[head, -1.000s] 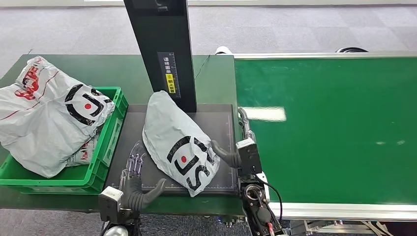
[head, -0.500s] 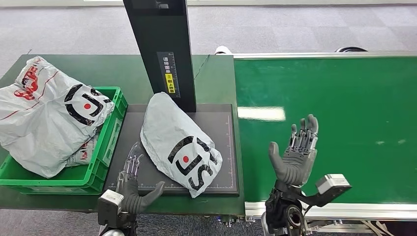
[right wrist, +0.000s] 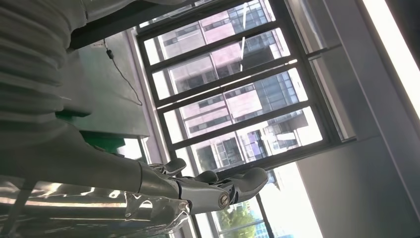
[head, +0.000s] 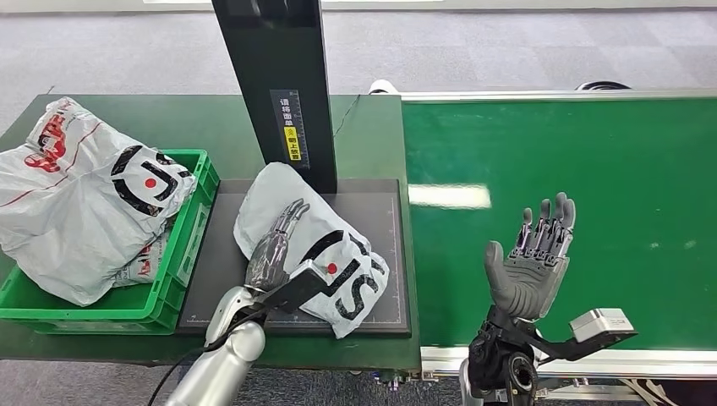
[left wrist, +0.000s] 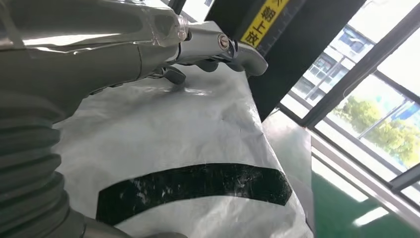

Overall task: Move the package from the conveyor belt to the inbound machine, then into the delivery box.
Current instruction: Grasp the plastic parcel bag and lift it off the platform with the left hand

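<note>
One package: the grey poly mailer [head: 325, 254] lies on the black scanning platform [head: 380, 254] of the inbound machine, at the foot of its dark upright column [head: 283, 93].
Left hand: the left hand [head: 272, 254] lies flat on top of the mailer's near-left part, fingers [head: 292, 213] stretched out along the plastic toward the column, thumb reaching across toward the black logo with the red dot. It presses on the bag; no fold is pinched that I can see.
Left wrist view: the mailer [left wrist: 198, 163] sits right under the hand [left wrist: 148, 44], glossy, crinkled film with a broad black printed band curving across it.
Right hand: the right hand [head: 534, 258] is up over the conveyor belt [head: 592, 169], well apart from the mailer, palm raised, fingers spread, nothing in it.
Right wrist view: same story, the hand [right wrist: 198, 186] shows straight parted fingers against the windows.
Mailer shape: soft, lumpy, rounded at the far end, wider at the near end, which overhangs the platform's front edge.
Belt: flat glossy green with a metal edge rail.
Delivery box: the green plastic crate [head: 182, 254] stands just left of the platform, heaped with more grey printed bags [head: 76, 203] that bulge over its rim.
</note>
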